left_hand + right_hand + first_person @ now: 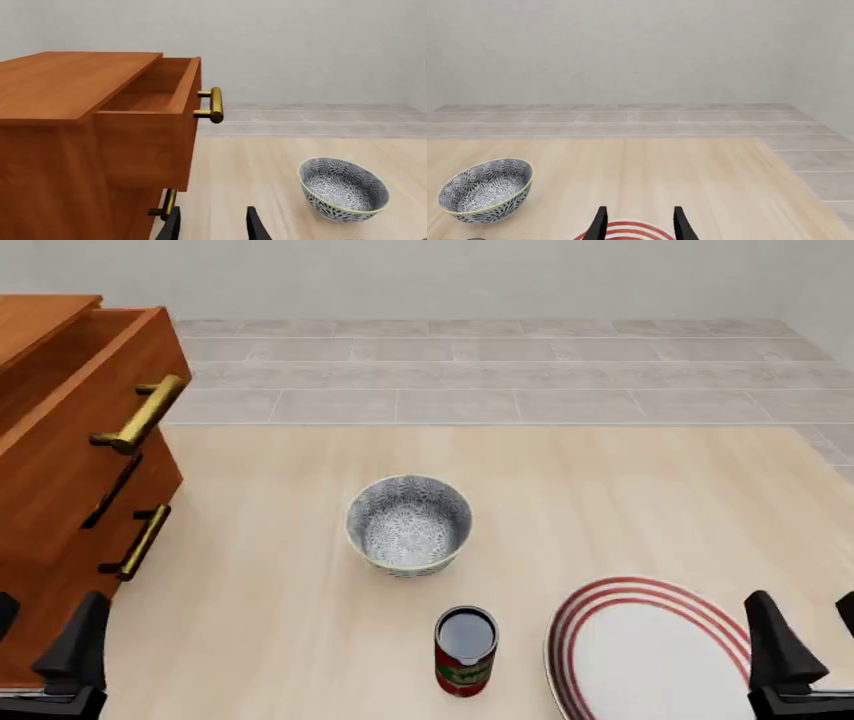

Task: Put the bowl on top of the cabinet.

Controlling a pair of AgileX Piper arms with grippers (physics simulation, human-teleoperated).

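The bowl (408,524), white with a dense blue-grey pattern and a pale rim, stands upright on the table's middle; it also shows as the bowl (343,189) and the bowl (487,190) in the wrist views. The reddish-brown cabinet (67,470) fills the left side, its top drawer (157,107) pulled out and its brass handle (139,414) sticking out. My left gripper (40,645) hangs open at the near left, beside the cabinet front, holding nothing. My right gripper (801,635) is open at the near right, above the plate's edge. Both are well short of the bowl.
A white plate (647,655) with red rings lies at the near right, its rim showing as the plate (627,232) under the right fingers. A red can (466,651) stands just in front of the bowl. A lower drawer handle (140,540) also juts from the cabinet.
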